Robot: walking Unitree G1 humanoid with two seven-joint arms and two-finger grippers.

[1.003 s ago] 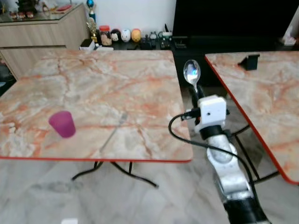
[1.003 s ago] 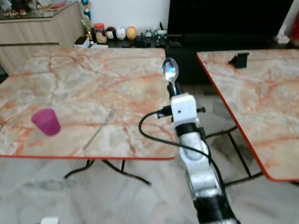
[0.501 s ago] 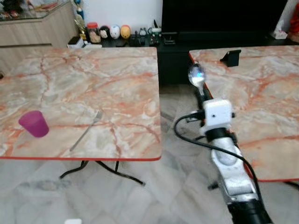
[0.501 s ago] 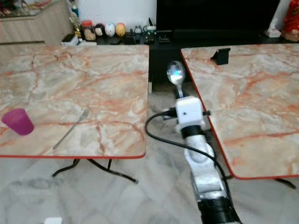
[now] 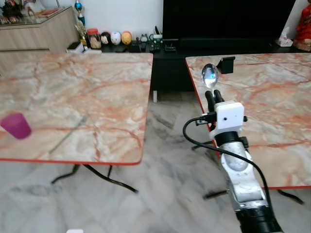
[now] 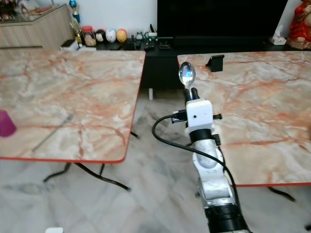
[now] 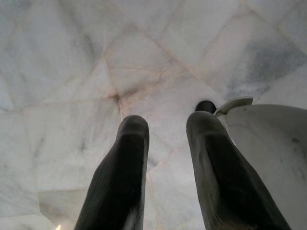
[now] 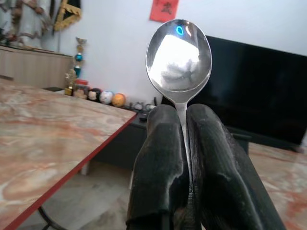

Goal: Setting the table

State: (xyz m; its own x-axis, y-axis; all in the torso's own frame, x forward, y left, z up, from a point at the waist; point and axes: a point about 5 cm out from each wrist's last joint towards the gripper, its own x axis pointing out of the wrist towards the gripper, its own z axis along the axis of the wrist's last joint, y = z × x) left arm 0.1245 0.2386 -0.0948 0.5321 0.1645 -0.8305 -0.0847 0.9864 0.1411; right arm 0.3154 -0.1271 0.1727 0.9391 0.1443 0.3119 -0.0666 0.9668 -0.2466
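With a purple cup [image 5: 15, 125] and fork [image 5: 68, 135] lying on the left table [image 5: 97, 82], the right gripper [image 5: 213, 96], jaws clamped on an upright spoon [image 5: 210, 76], hung between the 2 tables, while the left gripper [image 7: 168, 143], jaws parted and empty, pointed floorward.

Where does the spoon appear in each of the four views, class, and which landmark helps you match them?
Left eye view: the spoon stands upright right of centre, above the right gripper.
Right eye view: centre, over the right table's left edge.
Left wrist view: floor tiles beyond the left gripper, no spoon.
Right wrist view: top centre, handle clamped between the black fingers.
Shared landmark: the black TV behind.
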